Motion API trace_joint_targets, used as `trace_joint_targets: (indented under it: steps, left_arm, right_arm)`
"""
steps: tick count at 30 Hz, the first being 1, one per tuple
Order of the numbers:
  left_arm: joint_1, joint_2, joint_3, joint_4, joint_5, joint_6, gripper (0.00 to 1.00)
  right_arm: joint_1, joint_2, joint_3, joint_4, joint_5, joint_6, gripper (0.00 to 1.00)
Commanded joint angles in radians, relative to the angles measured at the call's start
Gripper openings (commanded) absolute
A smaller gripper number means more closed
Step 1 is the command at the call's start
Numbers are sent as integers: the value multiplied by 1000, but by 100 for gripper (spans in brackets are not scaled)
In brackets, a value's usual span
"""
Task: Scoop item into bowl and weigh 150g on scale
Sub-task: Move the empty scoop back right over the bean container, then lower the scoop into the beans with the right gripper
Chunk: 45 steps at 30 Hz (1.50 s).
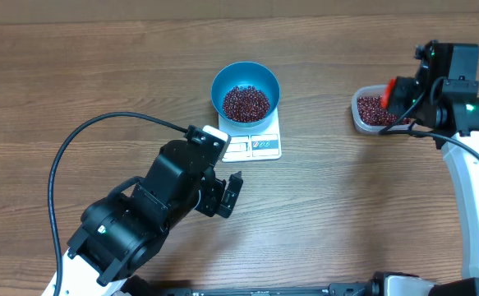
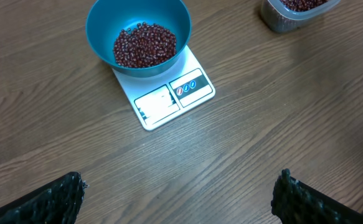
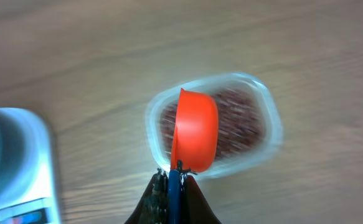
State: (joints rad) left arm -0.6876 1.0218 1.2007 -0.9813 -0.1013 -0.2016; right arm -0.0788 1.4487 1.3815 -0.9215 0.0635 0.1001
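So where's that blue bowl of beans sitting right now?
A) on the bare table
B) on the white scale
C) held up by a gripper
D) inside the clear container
B: the blue bowl rests on the white scale, whose display edge sticks out from under it.

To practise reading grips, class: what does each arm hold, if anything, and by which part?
Right gripper: jaws shut on the orange-red scoop, pinching its handle. Left gripper: jaws open, holding nothing.
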Motion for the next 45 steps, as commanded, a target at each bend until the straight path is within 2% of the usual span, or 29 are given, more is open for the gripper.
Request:
trace_joint_targets:
  steps: [1, 24, 39, 45]
  left_arm:
    - [-6, 5, -2, -3, -10, 14, 99]
    - [-6, 5, -2, -3, -10, 14, 99]
    - [-6, 5, -2, -3, -10, 14, 99]
    - [-6, 5, -2, -3, -10, 14, 99]
  right_arm:
    - [-2, 18, 18, -23, 157, -3, 4]
    - [-2, 217, 9, 23, 157, -4, 4]
    - [-2, 318, 5, 37, 174, -52, 4]
    - [-2, 336, -3, 48, 120, -53, 4]
